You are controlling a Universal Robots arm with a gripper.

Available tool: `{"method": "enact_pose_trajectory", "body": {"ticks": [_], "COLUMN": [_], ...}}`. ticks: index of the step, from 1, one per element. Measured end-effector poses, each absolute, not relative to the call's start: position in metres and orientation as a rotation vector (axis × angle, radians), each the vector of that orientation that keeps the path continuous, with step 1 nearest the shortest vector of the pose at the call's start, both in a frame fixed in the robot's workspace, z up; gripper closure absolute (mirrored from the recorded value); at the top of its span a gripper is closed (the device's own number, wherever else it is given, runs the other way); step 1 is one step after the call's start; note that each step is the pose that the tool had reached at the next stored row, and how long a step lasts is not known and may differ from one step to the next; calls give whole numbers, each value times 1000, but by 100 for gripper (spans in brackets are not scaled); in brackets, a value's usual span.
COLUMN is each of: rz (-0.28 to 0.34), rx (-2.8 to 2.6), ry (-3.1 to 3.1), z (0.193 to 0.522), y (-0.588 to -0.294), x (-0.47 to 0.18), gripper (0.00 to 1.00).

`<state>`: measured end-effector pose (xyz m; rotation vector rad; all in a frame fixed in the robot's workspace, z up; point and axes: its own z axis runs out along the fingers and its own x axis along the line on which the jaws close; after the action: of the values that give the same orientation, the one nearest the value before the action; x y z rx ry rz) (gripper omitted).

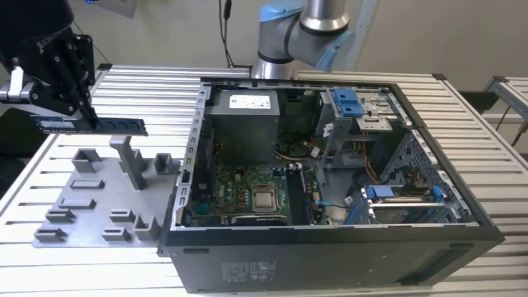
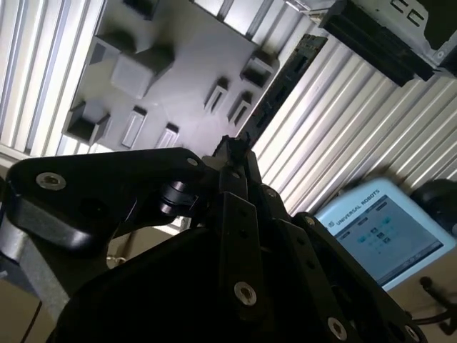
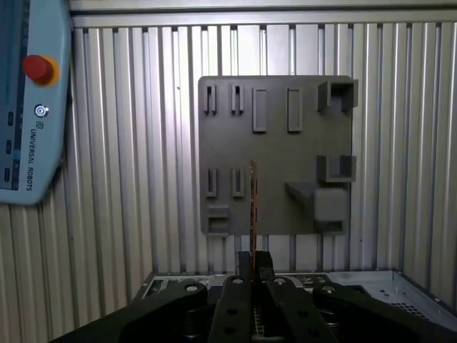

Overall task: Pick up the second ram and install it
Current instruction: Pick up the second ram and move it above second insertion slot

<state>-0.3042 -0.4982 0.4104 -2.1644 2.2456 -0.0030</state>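
Jaws of the gripper (image 1: 88, 117) pinch the second ram (image 1: 120, 125) level over the grey tray (image 1: 91, 224), long axis pointing toward the computer case (image 1: 330, 266).

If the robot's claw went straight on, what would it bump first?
Probably the grey tray below it. The gripper holds the memory stick over the tray, so the stick would likely touch first; how far off is unclear.
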Motion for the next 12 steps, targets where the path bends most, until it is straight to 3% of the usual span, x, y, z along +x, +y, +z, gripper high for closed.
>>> {"method": "enact_pose_trajectory", "body": {"ticks": [12], "rz": [-2], "rx": [-2166], "ry": [2245], "z": [410], "y": [-498], "x": [-270], "gripper": [86]}}
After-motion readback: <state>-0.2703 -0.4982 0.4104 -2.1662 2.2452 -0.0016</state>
